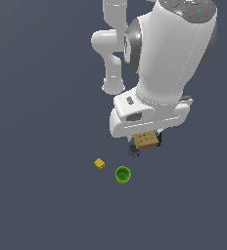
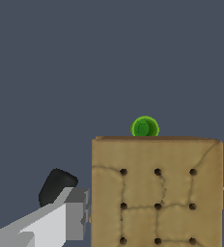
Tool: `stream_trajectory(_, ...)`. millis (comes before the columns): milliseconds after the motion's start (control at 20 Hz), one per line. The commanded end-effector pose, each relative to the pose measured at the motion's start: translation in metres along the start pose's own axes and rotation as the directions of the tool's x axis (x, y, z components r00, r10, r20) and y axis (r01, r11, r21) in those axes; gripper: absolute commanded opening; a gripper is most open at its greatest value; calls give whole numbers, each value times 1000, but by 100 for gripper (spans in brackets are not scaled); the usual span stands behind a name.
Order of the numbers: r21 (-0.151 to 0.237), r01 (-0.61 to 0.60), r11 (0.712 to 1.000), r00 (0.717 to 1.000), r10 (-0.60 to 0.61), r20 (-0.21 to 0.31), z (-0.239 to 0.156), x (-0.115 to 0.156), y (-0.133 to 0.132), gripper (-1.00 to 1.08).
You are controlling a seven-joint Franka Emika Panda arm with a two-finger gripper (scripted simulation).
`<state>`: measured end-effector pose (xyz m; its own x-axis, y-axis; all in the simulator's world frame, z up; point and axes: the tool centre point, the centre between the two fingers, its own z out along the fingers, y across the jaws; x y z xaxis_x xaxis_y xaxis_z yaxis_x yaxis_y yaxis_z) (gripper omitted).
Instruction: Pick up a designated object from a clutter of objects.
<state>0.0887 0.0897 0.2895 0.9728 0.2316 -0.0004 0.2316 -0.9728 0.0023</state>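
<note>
The designated object, a tan-brown square block with a grid of lines and dots (image 2: 157,193), sits between my two fingers (image 2: 75,219) in the wrist view. In the exterior view the block (image 1: 146,140) hangs just under the white hand. My gripper (image 1: 147,142) is shut on it, with a finger against each side. Of the clutter, the yellow cube (image 1: 99,163) and the green cup (image 1: 123,175) stand on the floor toward the exterior view's left of the block. The cup also shows in the wrist view (image 2: 145,127), past the block's far edge.
A dark grey round piece (image 1: 134,150) lies just under the hand, partly hidden. A black shape (image 2: 57,185) shows beside one finger in the wrist view; I cannot tell what it is. The floor (image 1: 37,205) is plain dark grey.
</note>
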Motion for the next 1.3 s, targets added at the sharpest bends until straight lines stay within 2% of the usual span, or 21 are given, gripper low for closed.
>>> stream_trajectory(0,0,-1,1000,1000,1,0,-22,8,-17,-100)
stream_trajectory(600,1,-1,1000,1000,1,0,-97,40,-74,-100)
stream_trajectory(1250,2,0,1000,1000,0,0,-141,61,-108,-100)
